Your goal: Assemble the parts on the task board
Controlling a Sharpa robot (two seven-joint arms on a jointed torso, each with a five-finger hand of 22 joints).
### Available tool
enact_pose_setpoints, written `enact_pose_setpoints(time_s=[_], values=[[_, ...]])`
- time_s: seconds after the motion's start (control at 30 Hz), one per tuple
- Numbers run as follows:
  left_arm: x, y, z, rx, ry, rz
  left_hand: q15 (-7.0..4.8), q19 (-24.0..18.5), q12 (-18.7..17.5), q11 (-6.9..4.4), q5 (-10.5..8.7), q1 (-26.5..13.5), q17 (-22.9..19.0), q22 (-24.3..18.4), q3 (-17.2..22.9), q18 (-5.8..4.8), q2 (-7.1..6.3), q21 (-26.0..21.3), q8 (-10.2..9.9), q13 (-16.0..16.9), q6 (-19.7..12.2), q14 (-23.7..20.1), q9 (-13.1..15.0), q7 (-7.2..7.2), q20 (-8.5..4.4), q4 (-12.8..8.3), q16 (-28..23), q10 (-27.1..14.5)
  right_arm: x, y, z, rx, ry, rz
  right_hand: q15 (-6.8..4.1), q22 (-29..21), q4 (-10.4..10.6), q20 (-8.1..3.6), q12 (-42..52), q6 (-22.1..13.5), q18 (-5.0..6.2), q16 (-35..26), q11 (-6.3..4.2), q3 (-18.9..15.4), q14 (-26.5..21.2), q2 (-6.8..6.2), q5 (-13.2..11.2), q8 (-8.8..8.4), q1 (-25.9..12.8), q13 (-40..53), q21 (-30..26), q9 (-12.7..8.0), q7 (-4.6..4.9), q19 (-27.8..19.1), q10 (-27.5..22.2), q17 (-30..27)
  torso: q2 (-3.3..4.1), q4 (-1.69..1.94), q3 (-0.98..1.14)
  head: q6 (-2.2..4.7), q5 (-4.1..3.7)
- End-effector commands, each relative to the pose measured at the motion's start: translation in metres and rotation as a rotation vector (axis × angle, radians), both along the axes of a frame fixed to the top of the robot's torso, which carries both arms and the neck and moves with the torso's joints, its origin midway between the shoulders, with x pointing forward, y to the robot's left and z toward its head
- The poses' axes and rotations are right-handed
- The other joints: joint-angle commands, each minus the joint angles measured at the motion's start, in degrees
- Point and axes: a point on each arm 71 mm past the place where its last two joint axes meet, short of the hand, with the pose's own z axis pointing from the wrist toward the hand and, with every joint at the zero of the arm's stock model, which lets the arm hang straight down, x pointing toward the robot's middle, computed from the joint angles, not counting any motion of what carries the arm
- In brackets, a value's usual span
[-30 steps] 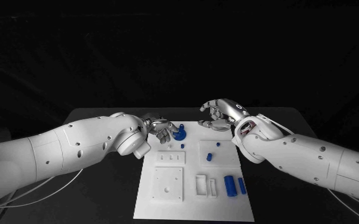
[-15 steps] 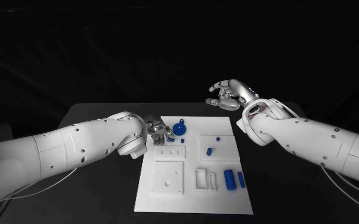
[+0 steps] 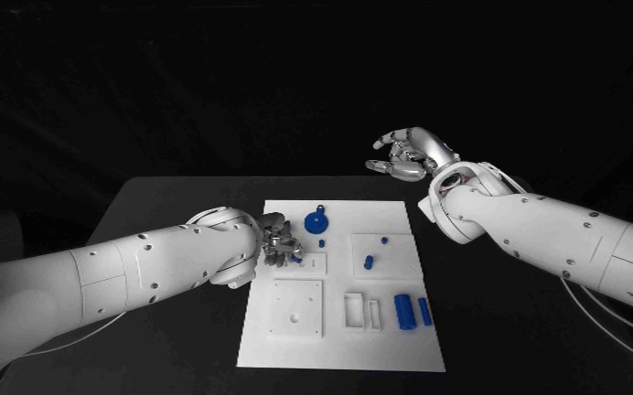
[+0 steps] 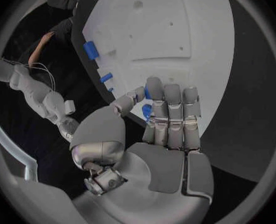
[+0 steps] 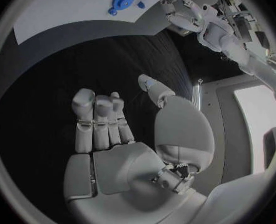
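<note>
The task board, a white plate with its long axis running away from the robot, lies in the middle of the black table. On its far part stands a round blue part. Two small blue parts sit mid-board, and two blue cylinders lie side by side near the board's near right corner, their long axes along the board's length.

The left robot hand hovers over the board's left edge, just beside the round part. In the left wrist view its fingers extend side by side toward the board, with small blue parts right at the fingertips; whether it pinches one I cannot tell.

The right robot hand is raised beyond the board's far right corner, well apart from every part, its fingers loosely curled and holding nothing.

The left robot hand is plainly nearer, so the next placement likely falls to it.
</note>
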Motion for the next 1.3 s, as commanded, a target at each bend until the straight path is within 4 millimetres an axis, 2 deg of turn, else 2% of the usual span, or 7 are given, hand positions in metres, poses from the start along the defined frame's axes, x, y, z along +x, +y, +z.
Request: enact_pose_setpoints(time_s=[0.03,0.3,0.37,0.53,0.8,1.1,1.3], values=[[-0.001,0.0,-0.003,-0.001,0.007,0.008,-0.53,0.4,0.4,-1.81,0.36,-0.7,0.0,1.3,0.3,0.19,-0.17,0.2,-0.2,0.2,7.2,0.5,8.9,-6.41,-4.68,-0.7,0.4,1.0,0.0,0.001,0.001,0.006,-0.004,0.005,-0.13,0.0,0.0,-0.17,0.2,-1.2,7.28,-0.3,-0.01,-0.3,-0.3,0.58,0.3,0.24,-0.1,-0.1,-0.3,0.1,1.4,-0.1,-0.2,-0.1,0.0,0.02,-0.06,-0.35,-0.11],[-0.003,0.002,-0.01,-0.013,0.028,0.016,-0.58,-0.1,1.0,-1.75,0.32,-0.9,0.0,1.3,0.6,0.01,-0.11,0.4,-0.6,0.5,7.1,-0.1,9.5,-6.36,-4.72,-0.7,0.9,0.4,0.0,0.001,0.002,0.004,-0.007,-0.005,-0.15,0.0,0.1,-0.16,0.2,-1.2,7.28,-0.3,-0.03,-0.4,-0.2,0.7,0.3,0.27,-0.1,-0.2,-0.3,0.1,1.39,-0.1,-0.2,-0.1,-0.02,-0.02,-0.07,-0.8,-0.12],[-0.003,0.003,-0.011,-0.021,0.016,0.026,-0.53,-0.3,1.1,-1.67,0.13,-1.0,-0.1,1.3,0.6,-0.05,-0.13,0.4,-0.8,0.5,6.9,-0.4,9.6,-6.28,-4.72,-0.6,1.0,0.0,0.0,0.0,0.002,0.003,-0.005,-0.009,-0.16,0.0,0.5,-0.15,0.3,-1.2,7.28,-0.4,-0.04,-0.6,-0.2,0.88,-0.2,0.3,-0.3,-0.3,-0.4,0.1,1.38,-0.1,-0.2,0.0,-0.02,0.01,-0.01,-0.82,-0.15],[-0.002,0.003,-0.011,-0.033,0.003,0.036,-0.48,-0.5,1.3,-1.55,-0.72,-1.0,-0.4,1.2,0.8,-0.13,-0.27,0.5,-1.3,0.4,6.7,-0.9,9.9,-6.15,-4.73,-0.1,1.1,-0.4,0.0,0.0,0.002,0.004,-0.006,-0.011,-0.17,0.1,0.7,-0.16,0.4,-1.3,7.28,-0.4,-0.05,-0.7,-0.1,0.96,-0.7,0.34,-0.2,-0.5,-0.5,0.1,1.37,-0.1,-0.2,0.0,0.0,0.05,-0.12,-0.89,-0.31],[-0.003,0.0,-0.01,-0.055,-0.006,0.054,-0.49,-0.6,1.3,-1.55,-0.84,-1.0,-0.5,1.2,0.8,-0.13,-0.31,0.5,-1.4,0.4,6.8,-0.9,9.9,-6.15,-4.75,0.0,1.2,-0.5,0.0,-0.001,0.002,0.005,-0.007,-0.015,-0.18,0.1,0.9,-0.16,0.4,-1.2,7.28,-0.4,-0.06,-0.7,-0.2,0.99,-0.9,0.39,-0.3,-0.6,-0.5,0.2,1.35,-0.1,-0.2,0.0,0.0,0.02,-0.05,-1.14,-0.35],[-0.001,-0.002,-0.011,-0.056,-0.005,0.065,-0.52,-0.5,1.5,-1.62,-0.69,-0.9,-0.5,1.2,0.8,-0.11,-0.51,0.6,-1.5,0.4,7.0,-0.8,10.1,-6.23,-4.8,0.0,1.4,-0.4,0.0,0.0,0.002,0.005,-0.005,-0.015,-0.19,0.1,1.3,-0.14,0.5,-1.2,7.28,-0.5,-0.07,-0.8,-0.2,1.03,-0.9,0.44,-0.5,-0.7,-0.6,0.2,1.34,-0.1,-0.2,0.0,-0.05,0.05,-0.09,-1.11,-0.34],[-0.002,-0.003,-0.014,-0.059,0.006,0.068,-0.54,-0.5,1.6,-1.64,-0.74,-0.9,-0.6,1.2,0.8,-0.11,-0.61,0.7,-1.5,0.4,7.1,-0.8,10.2,-6.25,-4.81,0.1,1.5,-0.3,0.0,0.0,0.002,0.005,-0.003,-0.015,-0.2,0.1,1.4,-0.14,0.5,-1.2,7.28,-0.5,-0.08,-0.8,-0.2,1.04,-0.8,0.45,-0.5,-0.7,-0.6,0.2,1.34,-0.1,-0.3,0.0,-0.03,-0.03,-0.05,-1.19,-0.46]])
